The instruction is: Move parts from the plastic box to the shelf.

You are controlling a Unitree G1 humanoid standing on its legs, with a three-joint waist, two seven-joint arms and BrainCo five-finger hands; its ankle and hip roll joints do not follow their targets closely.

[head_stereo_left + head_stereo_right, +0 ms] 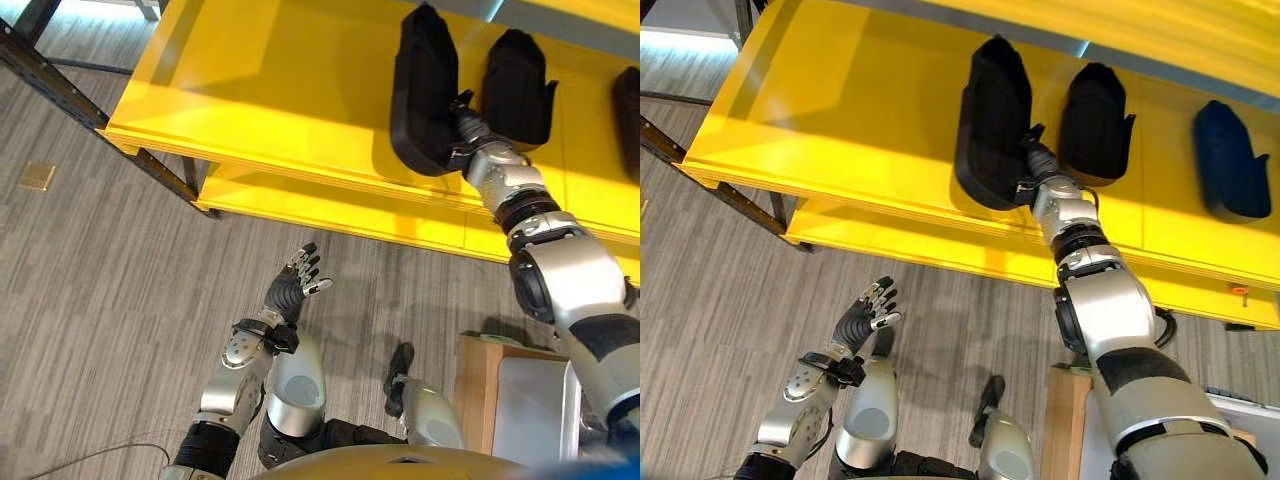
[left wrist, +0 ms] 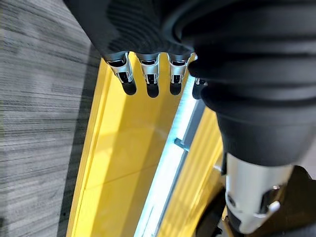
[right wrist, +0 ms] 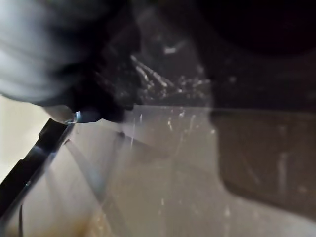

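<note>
Black part (image 1: 992,125) on the yellow shelf (image 1: 860,130) looks stiff and light; your right robot hand (image 1: 1032,165) touches its edge, grip unclear, left robot hand (image 1: 862,318) open.

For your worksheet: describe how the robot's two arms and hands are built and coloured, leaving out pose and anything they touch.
Both arms are silver-grey shells with black joint bands. The left hand has silver fingers with dark tips, below a dark ribbed cover over the wrist. The right hand looks mostly dark, joined to a ringed silver wrist.

Grey striped carpet floor (image 1: 120,290) — a dark metal frame (image 1: 60,85) stands on it.
</note>
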